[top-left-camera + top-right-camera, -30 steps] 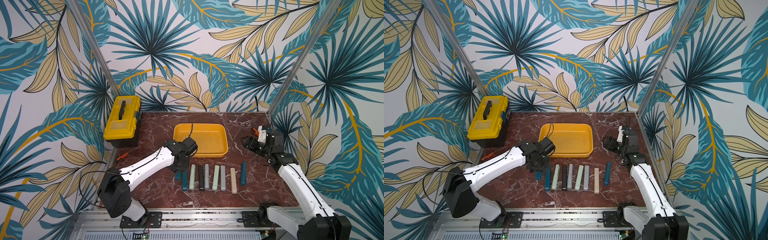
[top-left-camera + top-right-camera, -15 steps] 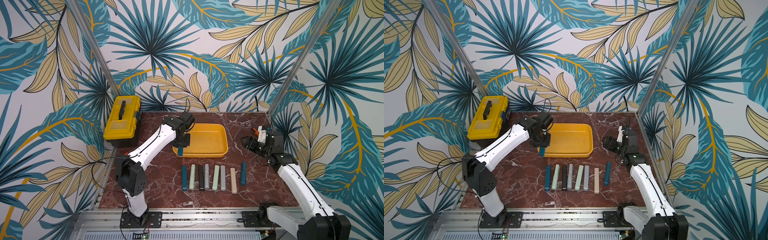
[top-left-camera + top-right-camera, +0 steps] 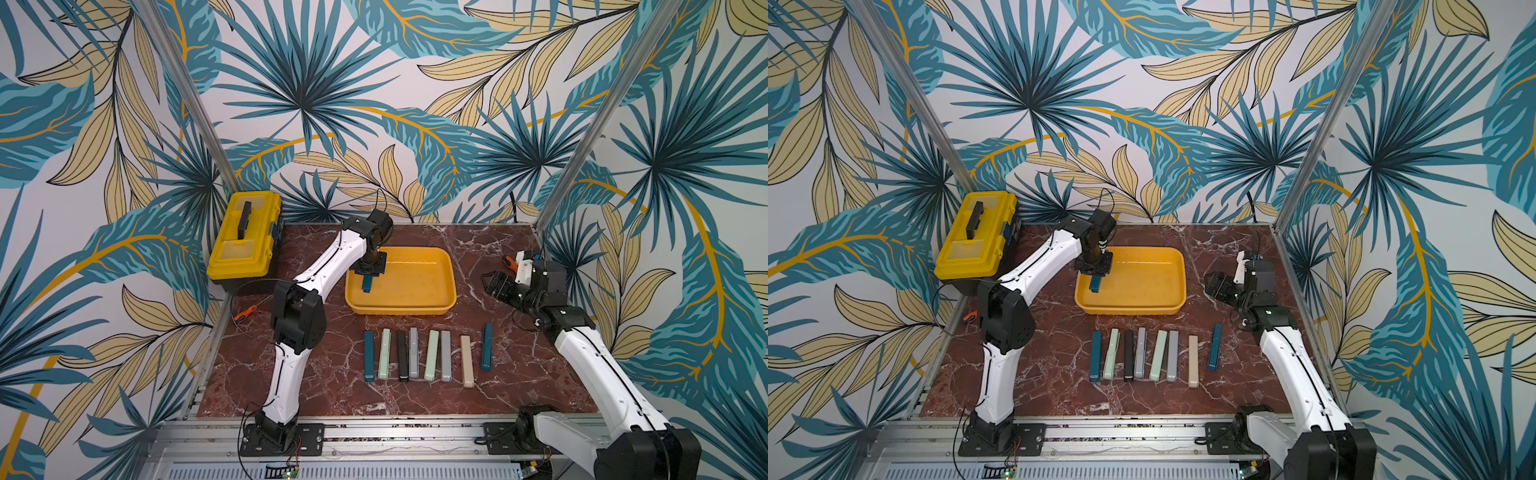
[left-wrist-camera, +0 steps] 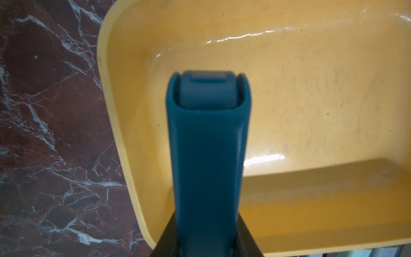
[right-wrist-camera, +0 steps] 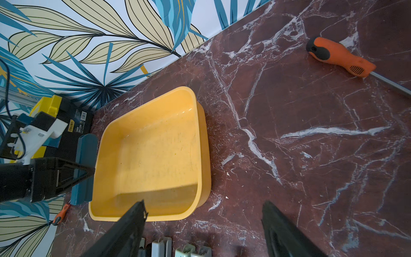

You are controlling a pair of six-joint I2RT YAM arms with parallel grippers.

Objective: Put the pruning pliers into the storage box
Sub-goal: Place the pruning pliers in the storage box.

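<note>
The yellow-orange storage box (image 3: 399,309) (image 3: 1129,309) stands mid-table with nothing lying in it. My left gripper (image 3: 368,272) (image 3: 1096,272) is shut on one dark teal pruning pliers (image 3: 366,286) (image 4: 206,144), held over the box's left end (image 4: 300,89). The right wrist view shows those pliers (image 5: 85,151) just at the box's rim (image 5: 97,155). Several more pruning pliers lie in a row in front of the box, from a teal one (image 3: 368,356) to another teal one (image 3: 486,347). My right gripper (image 3: 492,282) (image 5: 203,213) hangs open to the right of the box, holding nothing.
A yellow lidded toolbox (image 3: 245,241) sits at the back left. One orange-handled screwdriver (image 3: 245,311) lies at the table's left edge. Another orange-handled screwdriver (image 5: 340,59) lies behind my right gripper, by the right wall post.
My left arm lifted the teal pliers from the left end of the row and carried it back over the box's left end. The right arm stayed still.
</note>
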